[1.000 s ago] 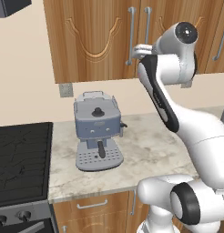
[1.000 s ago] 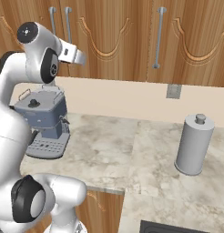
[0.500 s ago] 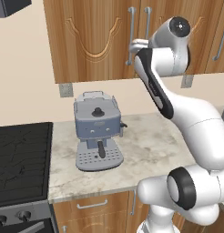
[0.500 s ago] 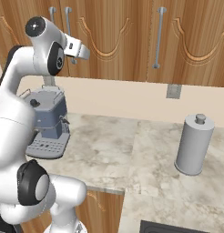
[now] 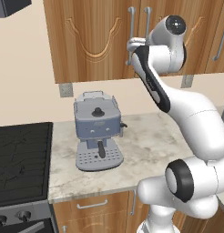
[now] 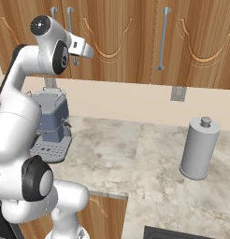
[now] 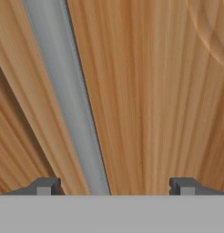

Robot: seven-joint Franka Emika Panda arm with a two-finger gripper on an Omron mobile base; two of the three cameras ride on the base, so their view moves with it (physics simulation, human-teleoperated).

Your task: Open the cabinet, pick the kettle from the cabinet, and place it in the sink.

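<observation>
The gripper (image 7: 114, 185) is being held up against the cabinet (image 5: 93, 38) with its jaws spread wide, and one silver bar handle (image 7: 68, 98) is being framed between the two fingertips (image 7: 44, 185), lying nearer the left tip with its long axis running straight away along the door. Both doors are being kept shut, so the kettle, judged to be inside, is being hidden. Where the sink is cannot be made out.

Shut brown wood cabinet (image 5: 93, 38), silver bar handle (image 7: 68, 98) upright.
</observation>
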